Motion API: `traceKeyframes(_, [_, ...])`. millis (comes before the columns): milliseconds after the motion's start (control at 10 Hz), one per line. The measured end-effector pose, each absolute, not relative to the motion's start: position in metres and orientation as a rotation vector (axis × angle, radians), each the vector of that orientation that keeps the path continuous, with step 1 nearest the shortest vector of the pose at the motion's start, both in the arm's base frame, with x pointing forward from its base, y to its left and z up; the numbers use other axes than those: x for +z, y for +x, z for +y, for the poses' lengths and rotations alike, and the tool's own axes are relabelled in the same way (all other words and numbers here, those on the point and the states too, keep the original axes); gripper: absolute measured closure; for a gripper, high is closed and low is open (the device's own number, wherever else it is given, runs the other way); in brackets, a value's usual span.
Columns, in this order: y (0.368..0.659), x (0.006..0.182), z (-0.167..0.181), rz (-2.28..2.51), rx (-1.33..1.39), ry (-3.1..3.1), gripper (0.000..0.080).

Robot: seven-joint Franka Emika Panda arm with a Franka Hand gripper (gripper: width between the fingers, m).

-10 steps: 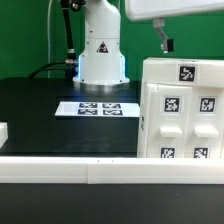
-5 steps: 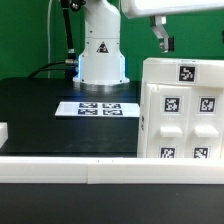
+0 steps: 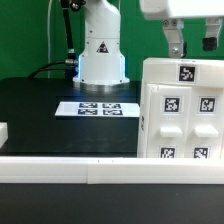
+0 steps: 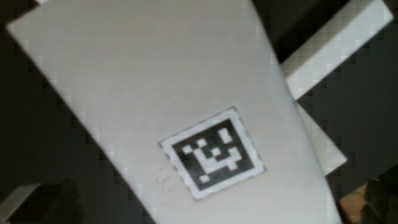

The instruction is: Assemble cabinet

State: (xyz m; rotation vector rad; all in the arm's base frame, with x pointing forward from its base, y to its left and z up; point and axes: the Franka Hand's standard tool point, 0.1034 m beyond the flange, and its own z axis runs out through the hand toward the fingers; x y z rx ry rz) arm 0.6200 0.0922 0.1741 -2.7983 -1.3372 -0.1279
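The black table [image 3: 40, 110] is the broadest thing here, a flat matte top with a white raised rail [image 3: 70, 165] along its near edge. The robot's base [image 3: 100, 50] stands at the back, glossy white and rounded.

The cabinet [image 3: 185, 115] comes next: a big white plastic box, square-edged and smooth, standing on the table at the exterior view's right, tight against the rail. Small flat panels with square black-and-white tags are fitted on its front, and one tag sits near its top edge. In the wrist view the cabinet's top [image 4: 160, 110] shows as a long pale slab, tilted in the picture, with one tag on it.

The marker board [image 3: 97, 108] lies flat in the middle of the table, thin and white, close to the cabinet. A small white block [image 3: 4, 131] sits at the exterior view's left edge.

The gripper [image 3: 190, 42] hangs just above the cabinet's top, its fingers [image 3: 175, 45] silvery with black tips. They look parted and hold nothing.

What could go wrong: the plastic looks slick, so a pinch on a flat face may slip. A descent that is off line could knock the box askew against the rail, or the fingers could strike the top edge instead of straddling it
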Motion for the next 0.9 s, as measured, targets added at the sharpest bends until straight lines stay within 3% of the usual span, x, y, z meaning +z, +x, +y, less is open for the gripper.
traceKeyframes(800, [0.615,0.156,0.085,-1.677,-0.094,-2.644,0.0002])
traceKeyframes(900, [0.615,0.156,0.084,-1.674,-0.093,-2.646,0.0128])
